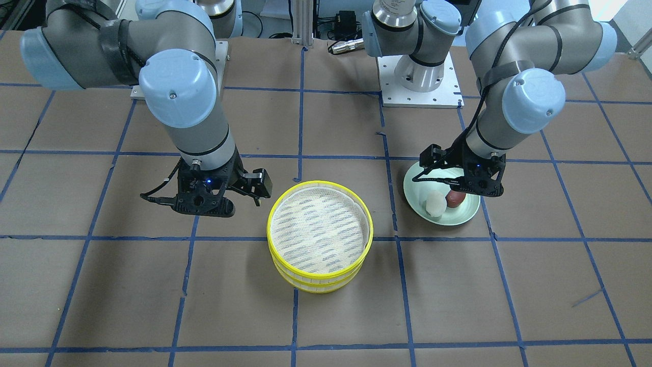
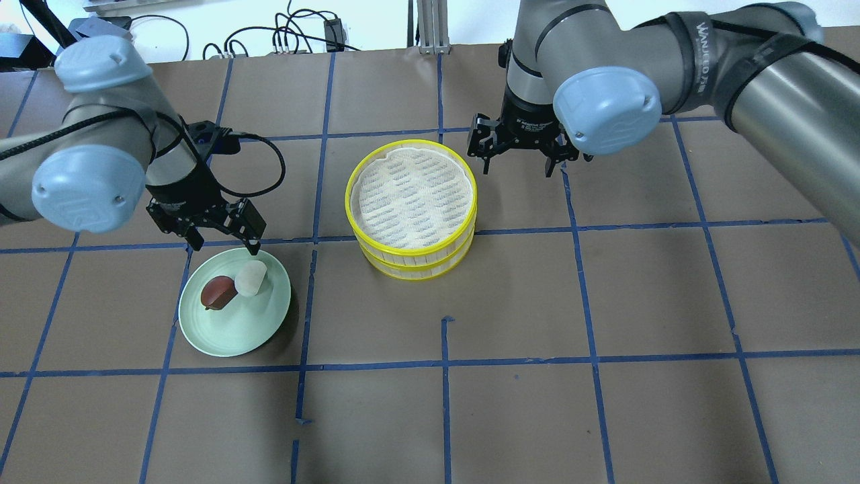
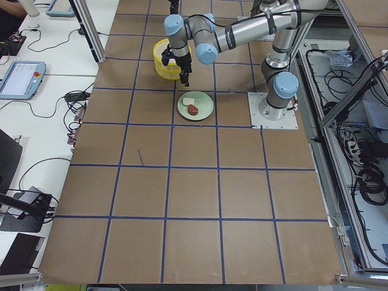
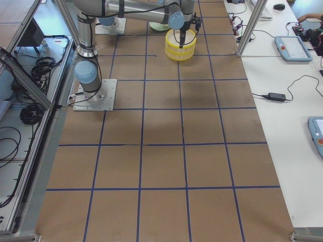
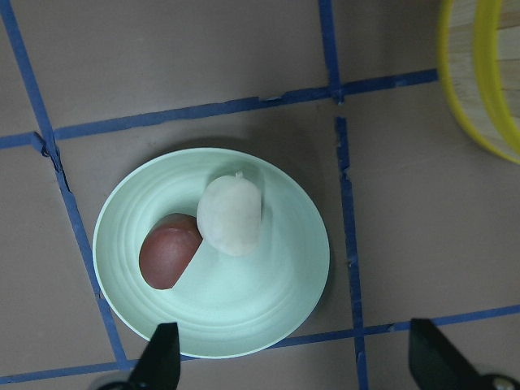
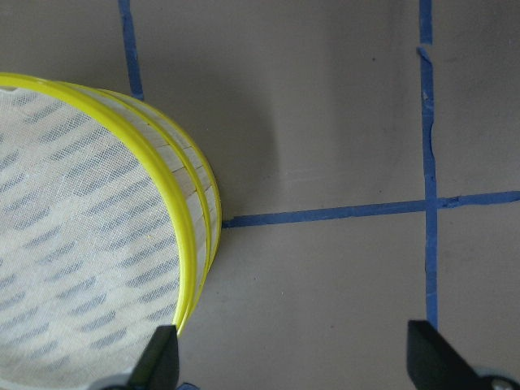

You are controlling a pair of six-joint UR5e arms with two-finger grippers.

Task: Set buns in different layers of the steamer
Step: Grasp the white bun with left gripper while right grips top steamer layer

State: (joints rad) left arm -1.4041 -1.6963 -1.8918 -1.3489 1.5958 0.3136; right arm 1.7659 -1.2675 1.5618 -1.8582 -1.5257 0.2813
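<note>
The white bun (image 2: 250, 277) and the reddish-brown bun (image 2: 218, 292) lie touching on a pale green plate (image 2: 235, 333). They also show in the left wrist view, white bun (image 5: 231, 215) and brown bun (image 5: 169, 252). My left gripper (image 2: 226, 247) is open and empty, above the plate's near edge. The steamer (image 2: 416, 259) is a stack of two yellow-rimmed trays at the table's middle, and its top tray is empty. My right gripper (image 2: 517, 168) is open and empty, just beside the steamer's rim (image 6: 199, 236).
The table is brown paper crossed by blue tape lines (image 2: 443, 363). Both arm bases stand at the robot's side of the table (image 1: 420, 81). In the front view the plate (image 1: 461, 218) lies right of the steamer (image 1: 316, 280).
</note>
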